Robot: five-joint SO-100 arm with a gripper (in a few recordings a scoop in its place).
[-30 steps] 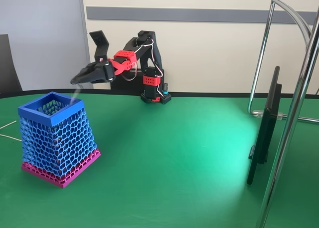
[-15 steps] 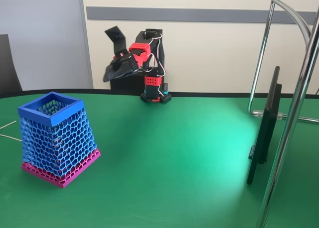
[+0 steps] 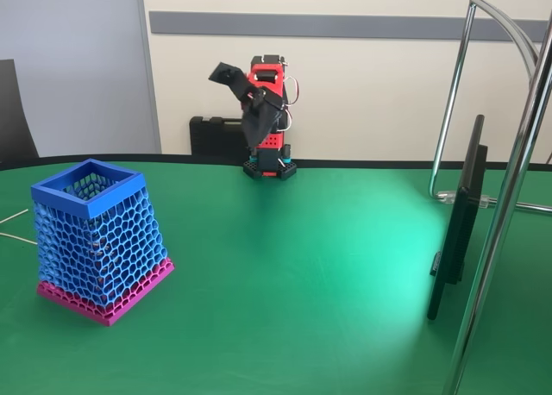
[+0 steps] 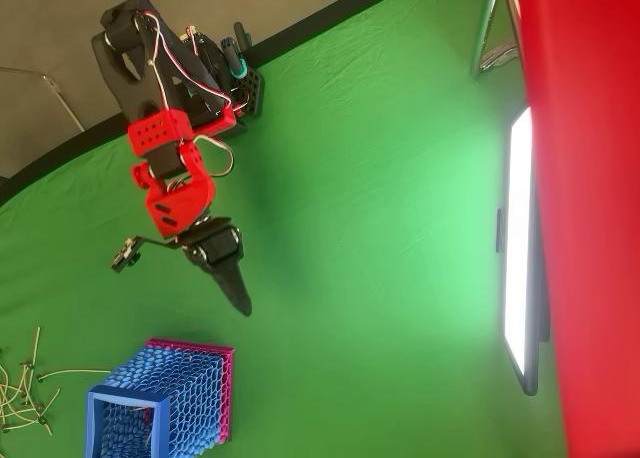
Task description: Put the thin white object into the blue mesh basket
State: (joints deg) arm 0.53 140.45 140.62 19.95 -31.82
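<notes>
1. Black two-finger gripper [image 4: 183,278] nearly closed, gripping nothing, up high toward upper left of overhead view
2. Can't tell where the thin white dark-tipped stick is; probably inside the blue honeycomb-mesh basket [image 3: 86,207] at lower left
3. Worth peeking in before retiring
4. If redoing, skip the loose pale sticks [image 4: 25,393]

Gripper [image 4: 238,296], seemingly closed, away from basket [image 4: 205,383]
</notes>
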